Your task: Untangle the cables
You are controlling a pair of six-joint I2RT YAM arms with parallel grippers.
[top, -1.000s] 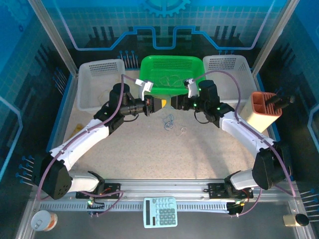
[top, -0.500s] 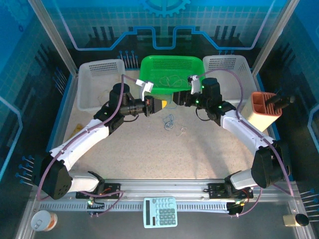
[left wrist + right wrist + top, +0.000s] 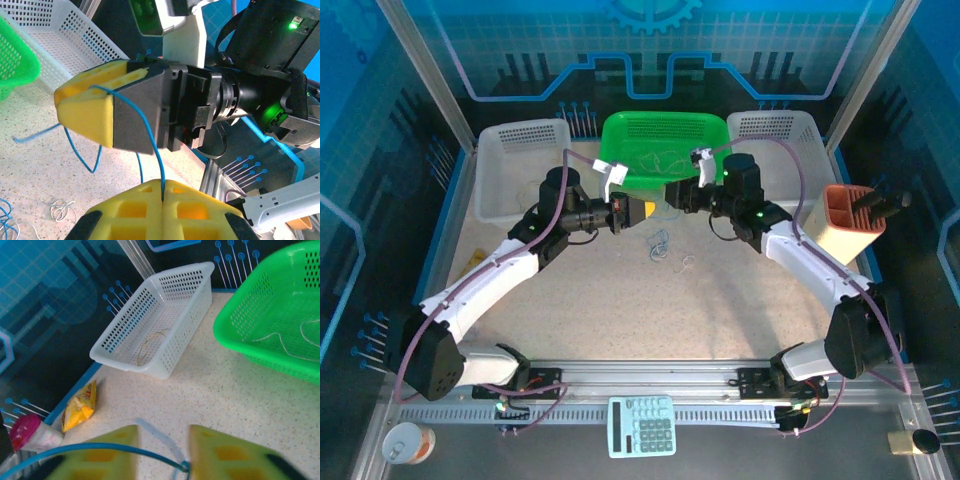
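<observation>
My left gripper [image 3: 162, 186] is shut on a thin blue cable [image 3: 145, 130], which rises from between its yellow pads. The cable crosses the grey side of my right gripper [image 3: 82, 95] and enters the slit between its yellow fingers. In the right wrist view the right gripper [image 3: 162, 440] stands with its jaws apart, and the blue cable [image 3: 125, 449] runs through the gap. Both grippers [image 3: 653, 208] [image 3: 670, 195] meet nose to nose in front of the green basket [image 3: 620, 125]. A small tangle of cables [image 3: 660, 245] lies on the table below them, with a whitish loop [image 3: 687, 263] beside it.
The green basket holds a whitish cable [image 3: 287, 342]. A white basket [image 3: 520, 135] at back left holds a yellowish cable [image 3: 147, 345]; another white basket [image 3: 775, 125] is at back right. A brown holder [image 3: 850, 220] stands right, a yellow packet [image 3: 82, 407] left, and a calculator [image 3: 642, 425] near the front.
My right gripper has shifted slightly back toward the green basket and its jaws have narrowed round the blue cable. The left arm has stayed still, shut on the cable.
</observation>
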